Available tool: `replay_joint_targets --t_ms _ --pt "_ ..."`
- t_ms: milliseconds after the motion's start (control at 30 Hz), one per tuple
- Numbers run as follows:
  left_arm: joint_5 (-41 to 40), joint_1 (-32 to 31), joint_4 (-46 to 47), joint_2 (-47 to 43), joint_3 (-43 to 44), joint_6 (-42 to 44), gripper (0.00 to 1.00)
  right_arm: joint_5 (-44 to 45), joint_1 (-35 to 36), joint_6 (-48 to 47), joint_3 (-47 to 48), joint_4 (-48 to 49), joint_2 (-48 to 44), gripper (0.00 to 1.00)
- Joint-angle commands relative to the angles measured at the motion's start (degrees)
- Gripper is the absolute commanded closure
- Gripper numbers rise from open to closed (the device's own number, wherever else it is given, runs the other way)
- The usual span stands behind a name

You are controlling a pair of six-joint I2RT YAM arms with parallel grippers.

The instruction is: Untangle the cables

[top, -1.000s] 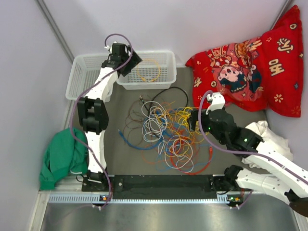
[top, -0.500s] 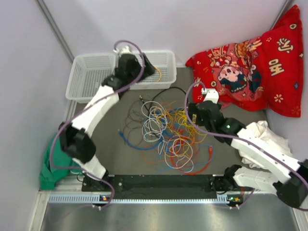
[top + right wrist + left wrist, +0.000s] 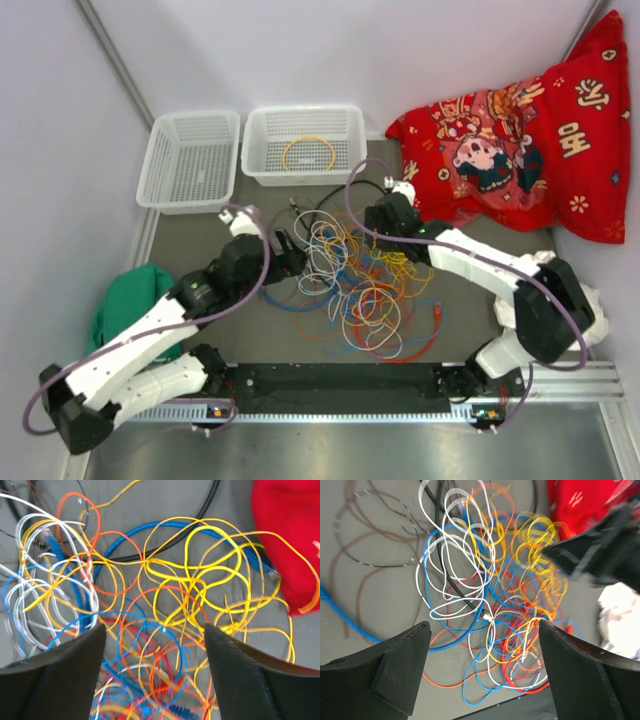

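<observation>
We see the cables (image 3: pixel 352 285) lying in 1 tangled heap at the middle of the grey table (image 3: pixel 195 240). White, blue, yellow, orange and red loops lie over each other. Thin brown and black loops spread toward 10 o'clock, and a thicker black cable (image 3: pixel 209 505) curves along the 12 o'clock edge.

The left gripper (image 3: pixel 482 630) hangs over the heap's 9 o'clock side. Its 2 fingers (image 3: pixel 395 667) stand wide apart with nothing held between them, and white and blue loops show on the table below the gap. The right gripper (image 3: pixel 154 630) hangs over the heap's 1 o'clock side, above the yellow loops, its jaws likewise spread and empty. The left gripper touches no wire; we cannot tell whether the right gripper touches one.

At 11 o'clock 2 white baskets sit side by side: the left basket (image 3: pixel 190 165), and the right basket (image 3: pixel 345 125), which holds 1 coiled yellow cable (image 3: pixel 308 153). A red cushion (image 3: pixel 520 130) lies at 2 o'clock and a green cloth (image 3: pixel 125 320) at 8 o'clock.
</observation>
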Motion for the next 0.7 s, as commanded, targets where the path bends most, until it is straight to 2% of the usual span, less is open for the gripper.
replay_joint_targets --t_ms 0,100,133,167,200,400,500,600,667 --pt "-4.88 0.02 -4.14 -7.80 -2.53 -2.71 0.07 -0.49 -0.76 1.23 3.28 2.19 5.43 0.33" --pt "-4.80 0.02 -5.91 -8.07 -2.63 -2.62 0.08 -0.32 -0.76 1.32 5.56 -0.26 7.64 0.62" --pt "-4.71 0.02 -6.61 -7.98 -2.45 -2.62 0.08 -0.32 -0.84 1.32 6.17 -0.62 7.82 0.81" --pt "-4.62 -0.07 -6.61 -7.72 -2.45 -2.54 0.08 -0.49 -0.84 1.23 6.09 -0.97 7.39 0.93" --pt "-4.62 0.02 -6.70 -7.80 -2.28 -2.45 0.08 -0.41 -0.84 1.23 6.18 -1.06 6.68 1.00" --pt "-6.02 0.02 -5.65 -8.33 -1.48 -1.31 0.08 0.12 2.92 -3.50 8.81 -1.94 -7.80 1.00" --pt "-6.64 0.02 -3.19 -8.42 -0.87 0.18 0.07 -1.10 7.05 -8.95 14.25 -1.59 -14.75 1.00" --pt "-7.35 0.02 1.02 -8.15 0.18 2.03 0.01 -5.40 8.82 -11.07 25.99 -5.00 -16.70 1.00" --pt "-6.12 0.02 5.22 -7.63 1.32 4.04 0.01 -6.90 9.09 -10.99 31.12 -7.55 -16.70 1.00"
